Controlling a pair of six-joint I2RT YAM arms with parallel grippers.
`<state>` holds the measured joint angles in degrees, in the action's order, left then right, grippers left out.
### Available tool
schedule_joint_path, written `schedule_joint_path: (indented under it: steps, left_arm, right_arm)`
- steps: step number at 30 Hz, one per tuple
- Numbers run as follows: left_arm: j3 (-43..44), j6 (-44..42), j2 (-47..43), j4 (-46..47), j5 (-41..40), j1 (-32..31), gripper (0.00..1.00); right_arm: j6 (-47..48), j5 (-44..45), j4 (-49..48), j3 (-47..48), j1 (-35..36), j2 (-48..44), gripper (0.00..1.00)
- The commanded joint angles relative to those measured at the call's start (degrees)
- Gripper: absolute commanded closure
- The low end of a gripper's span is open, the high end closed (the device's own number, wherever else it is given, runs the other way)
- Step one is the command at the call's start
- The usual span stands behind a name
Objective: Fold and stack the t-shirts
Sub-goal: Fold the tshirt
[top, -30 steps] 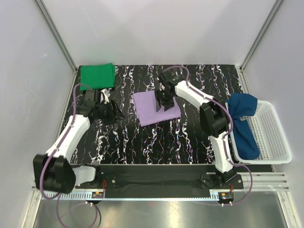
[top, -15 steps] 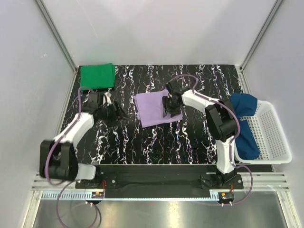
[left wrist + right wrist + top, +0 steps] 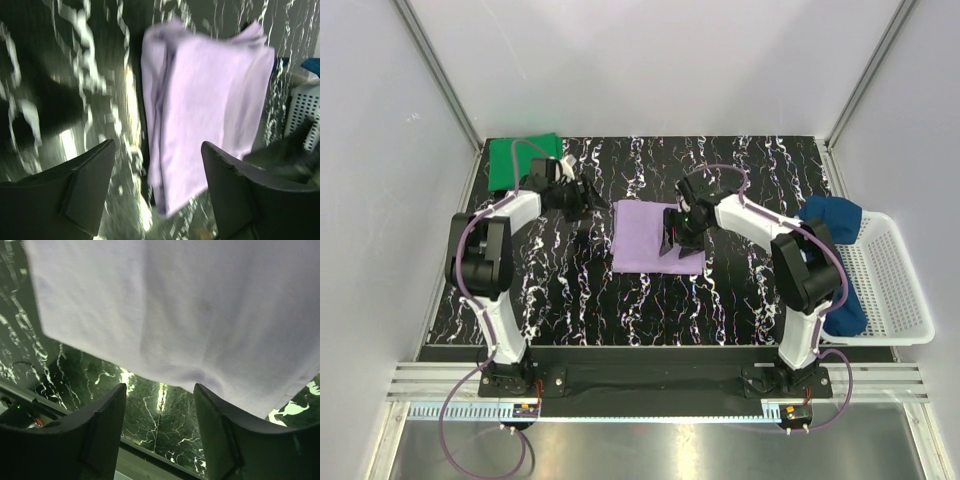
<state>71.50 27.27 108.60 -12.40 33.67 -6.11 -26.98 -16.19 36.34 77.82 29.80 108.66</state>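
A lavender t-shirt lies folded into a rectangle on the middle of the black marbled table. My right gripper stands over its right part, jaws open and empty; in the right wrist view the lavender cloth ends just beyond the fingertips. My left gripper hovers open just left of the shirt's back corner; the left wrist view has the lavender t-shirt ahead of the spread fingers. A green t-shirt lies folded at the back left. A dark blue t-shirt hangs crumpled over the basket's edge.
A white mesh basket stands off the table's right side, and its wall shows in the left wrist view. Grey walls close in the back and both sides. The arm bases sit on the rail at the near edge.
My left arm swung from the front left toward the lavender shirt, its jaws widening. The right gripper slid to the shirt's right part; the shirt shifted and now lies squarer.
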Motion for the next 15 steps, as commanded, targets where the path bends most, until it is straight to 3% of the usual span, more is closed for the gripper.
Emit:
schedule_joint_path:
  steps: [1, 3, 9, 10, 15]
  left_arm:
    - [5.1, -4.1, 2.1, -0.2, 2.1, 0.3, 0.27]
    - [3.6, -3.2, 0.1, 0.2, 2.1, 0.3, 0.28]
    - [0.3, 4.3, -6.6, -11.9, -8.6, 2.7, 0.3]
    - [-0.6, 5.0, -9.3, -13.7, -9.6, 3.3, 0.3]
    - [-5.0, 5.4, -16.7, -16.2, -9.9, 5.5, 0.3]
  right_arm:
    - [6.9, -1.6, 0.8, 4.7, 1.7, -3.8, 0.35]
    - [12.1, 0.2, 2.0, 7.8, 3.1, -3.0, 0.31]
    - [24.0, 8.7, -0.5, 8.7, 11.8, -4.4, 0.23]
    - [26.1, 9.5, -3.3, 7.6, 13.2, -5.8, 0.02]
    - [41.2, 15.9, -12.8, 1.2, 22.0, -8.0, 0.0]
